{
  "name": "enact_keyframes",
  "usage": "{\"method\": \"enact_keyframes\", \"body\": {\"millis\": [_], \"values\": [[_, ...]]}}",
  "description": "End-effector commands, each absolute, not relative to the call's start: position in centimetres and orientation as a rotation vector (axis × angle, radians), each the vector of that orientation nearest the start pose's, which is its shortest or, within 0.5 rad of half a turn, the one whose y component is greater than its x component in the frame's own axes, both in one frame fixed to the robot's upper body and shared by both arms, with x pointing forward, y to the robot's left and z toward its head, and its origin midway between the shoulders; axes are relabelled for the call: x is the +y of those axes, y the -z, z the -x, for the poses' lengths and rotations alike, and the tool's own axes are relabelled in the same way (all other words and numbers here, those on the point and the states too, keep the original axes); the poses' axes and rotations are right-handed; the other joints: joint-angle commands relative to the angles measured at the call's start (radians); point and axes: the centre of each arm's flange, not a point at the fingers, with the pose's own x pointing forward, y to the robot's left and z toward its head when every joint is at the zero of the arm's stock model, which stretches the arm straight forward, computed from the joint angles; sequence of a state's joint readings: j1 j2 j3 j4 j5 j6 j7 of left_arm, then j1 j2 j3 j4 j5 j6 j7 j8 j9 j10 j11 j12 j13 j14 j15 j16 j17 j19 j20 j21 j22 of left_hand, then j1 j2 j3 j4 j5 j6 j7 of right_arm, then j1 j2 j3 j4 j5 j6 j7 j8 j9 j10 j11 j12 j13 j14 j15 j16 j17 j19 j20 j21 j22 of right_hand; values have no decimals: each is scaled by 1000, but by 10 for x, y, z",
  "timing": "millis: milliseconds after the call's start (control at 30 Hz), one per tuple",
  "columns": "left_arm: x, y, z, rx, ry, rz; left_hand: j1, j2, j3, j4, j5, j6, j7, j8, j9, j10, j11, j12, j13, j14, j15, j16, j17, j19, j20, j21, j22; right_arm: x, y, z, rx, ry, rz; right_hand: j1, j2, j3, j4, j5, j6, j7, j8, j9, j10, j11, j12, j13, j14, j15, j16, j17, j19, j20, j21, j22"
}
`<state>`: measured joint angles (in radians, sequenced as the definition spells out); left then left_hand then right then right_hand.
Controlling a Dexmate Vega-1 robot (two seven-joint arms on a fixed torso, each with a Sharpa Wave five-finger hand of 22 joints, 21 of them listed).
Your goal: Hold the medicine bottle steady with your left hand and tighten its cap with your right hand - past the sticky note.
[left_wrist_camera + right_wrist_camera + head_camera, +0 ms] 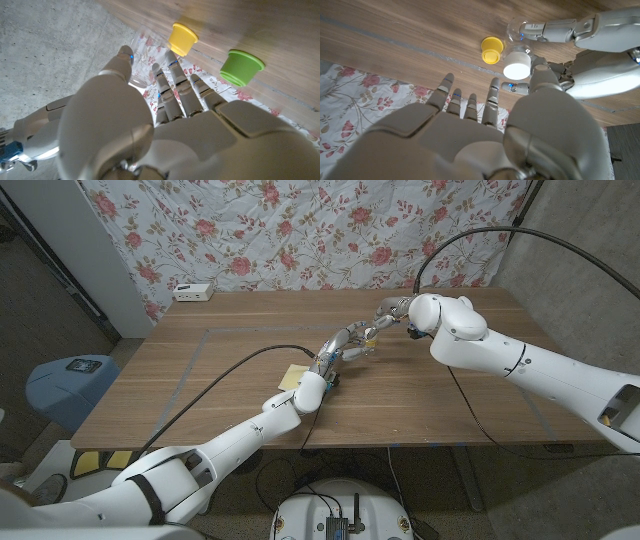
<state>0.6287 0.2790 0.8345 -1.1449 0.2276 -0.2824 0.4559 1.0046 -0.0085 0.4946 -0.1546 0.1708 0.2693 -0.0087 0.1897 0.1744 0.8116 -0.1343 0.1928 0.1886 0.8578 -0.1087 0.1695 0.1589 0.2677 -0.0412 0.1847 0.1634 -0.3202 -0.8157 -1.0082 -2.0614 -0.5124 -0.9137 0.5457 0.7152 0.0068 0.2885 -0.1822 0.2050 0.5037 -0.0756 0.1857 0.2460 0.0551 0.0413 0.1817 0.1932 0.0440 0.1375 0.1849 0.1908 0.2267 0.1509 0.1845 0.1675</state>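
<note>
A: Head view first — what is seen of the hands?
B: The left hand [340,348] and right hand [392,310] are met near the table's [200,380] middle, but they overlap there, and the bottle is too small and covered to be made out between them.

A: Is the grip shown better elsewhere?
B: In the right wrist view, the bottle [516,37] is seen as a clear body with a white cap [516,65], clasped by the left hand's fingers [555,27]. The right hand [470,120] is spread with fingers apart; nothing is held, though its thumb lies just beside the cap. Whether the cap is touched cannot be told.

A: And around them?
B: A yellow cup [492,50] is seen just beside the bottle. In the left wrist view a green cup [241,66] stands near the yellow one. A sticky note [293,376] lies by the left forearm, partly hidden.
</note>
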Motion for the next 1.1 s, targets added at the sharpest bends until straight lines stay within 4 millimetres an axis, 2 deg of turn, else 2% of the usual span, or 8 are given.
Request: {"method": "enact_keyframes", "body": {"millis": [33, 433, 1100], "values": [[49, 47, -647, -849, 168, -705, 8, 7, -1, -1, 5, 0, -8, -2, 2, 40, -34, 4, 3, 3, -88, 4, 1, -6, -126, 0, 2, -146, -90, -567, -174, -99, 1552, 17, -2, 11, 0, 6, 7, -11, 8, 3, -3, -1, 4, 1, -2, -2, 6, 0, -2, -5, 3, 3], [50, 45, -648, -850, 171, -708, 9, 9, -1, 0, 5, 1, -7, -2, 2, 42, -32, 4, 3, 4, -88, 4, 1, -6, -126, 0, 2, -142, -88, -569, -188, -88, 1557, 56, -12, 22, 1, 0, 62, -28, 38, 6, 10, -8, 13, 1, 10, -9, 13, -1, 6, -14, 7, 3], [50, 47, -647, -846, 168, -705, 9, 10, 0, 0, 5, 1, -8, -2, 2, 40, -34, 4, 3, 3, -88, 3, 1, -6, -126, 0, 2, -142, -86, -573, -209, -54, 1541, 91, -10, 34, 14, -11, 162, -38, 81, 12, 56, -18, 26, 1, 42, -25, 23, -1, 25, -23, 11, 3]]}}
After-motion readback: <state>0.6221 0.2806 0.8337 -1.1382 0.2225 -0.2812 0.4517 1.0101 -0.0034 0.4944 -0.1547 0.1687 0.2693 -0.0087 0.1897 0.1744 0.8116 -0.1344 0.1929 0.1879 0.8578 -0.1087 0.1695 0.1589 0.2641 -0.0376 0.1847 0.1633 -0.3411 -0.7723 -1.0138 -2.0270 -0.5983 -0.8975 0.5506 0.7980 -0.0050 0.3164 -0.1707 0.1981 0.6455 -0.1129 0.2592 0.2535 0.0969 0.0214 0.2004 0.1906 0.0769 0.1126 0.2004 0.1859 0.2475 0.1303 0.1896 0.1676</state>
